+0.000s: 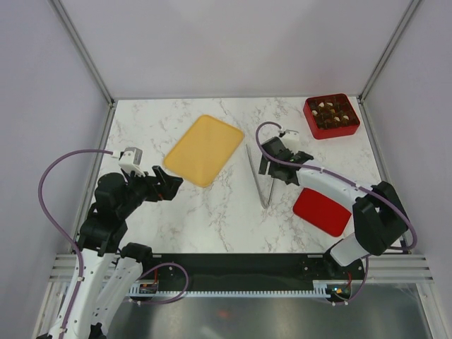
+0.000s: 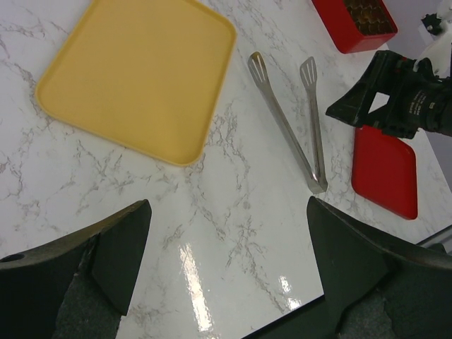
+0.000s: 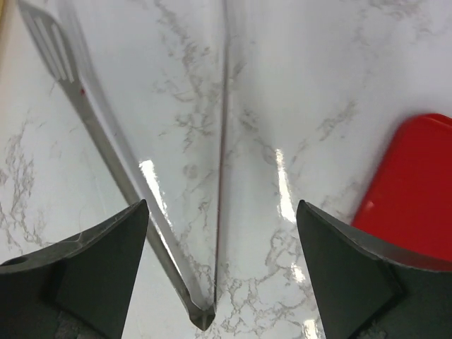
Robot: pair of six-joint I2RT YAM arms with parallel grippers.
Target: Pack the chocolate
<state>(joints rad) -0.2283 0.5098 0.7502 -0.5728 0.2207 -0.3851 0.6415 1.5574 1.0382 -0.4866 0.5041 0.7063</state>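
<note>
Tongs [image 1: 256,176] lie flat beneath the right gripper [image 3: 222,212], spread wide, empty; left gripper [image 2: 227,205] equally wide.

1. The chocolate [image 1: 331,113] pieces in the red box [image 1: 339,133] are too small to count from above.
2. The left wrist view's top edge cuts off the red box and the yellow tray [image 2: 134,78].
3. The right arm [image 1: 332,182] hides part of the red lid [image 1: 321,212]; the right wrist view crops it.
4. One arm of the tongs [image 3: 99,134] shows only edge-on.
</note>
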